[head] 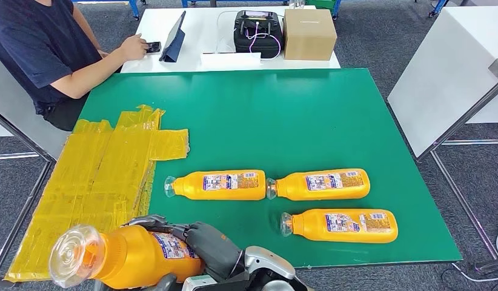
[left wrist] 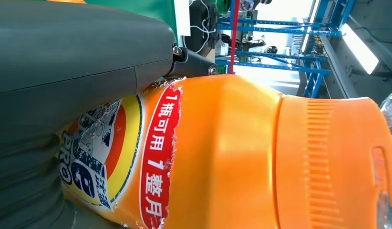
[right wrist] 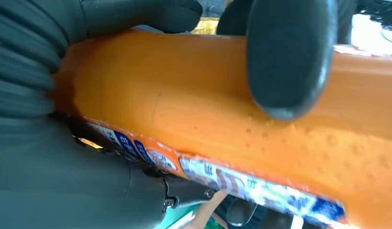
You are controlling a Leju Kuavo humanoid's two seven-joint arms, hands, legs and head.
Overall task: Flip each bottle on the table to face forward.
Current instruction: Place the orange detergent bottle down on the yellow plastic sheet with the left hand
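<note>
**Spotter:** What have you got closest in?

**Me:** The held bottle (head: 131, 257), at about 7 o'clock in my head view, off the near edge of the tabletop (head: 265, 115), lying sideways with its clear cap toward 9. My right hand (head: 201, 241) is wrapped over its body. The left wrist camera shows my left hand (left wrist: 65, 71) pressed against it too, so I count both as grasping it.

**Spotter:** Which face is up?

**Me:** Small-print label on top in the head view. The big logo label shows at the left wrist, so I judge I need a further roll about the long axis. I'd let one hand carry while the other regrips, since the plastic looks slick.

**Spotter:** And where would you set it down?

**Me:** On bare green at 6 o'clock, apart from the yellow sheet (head: 95, 176) at 9. The near bottle (head: 343, 225) lies at 4. Beyond it the middle bottle (head: 219, 185) and far bottle (head: 322, 184) lie almost end to end, all with the small print up, I think.
</note>
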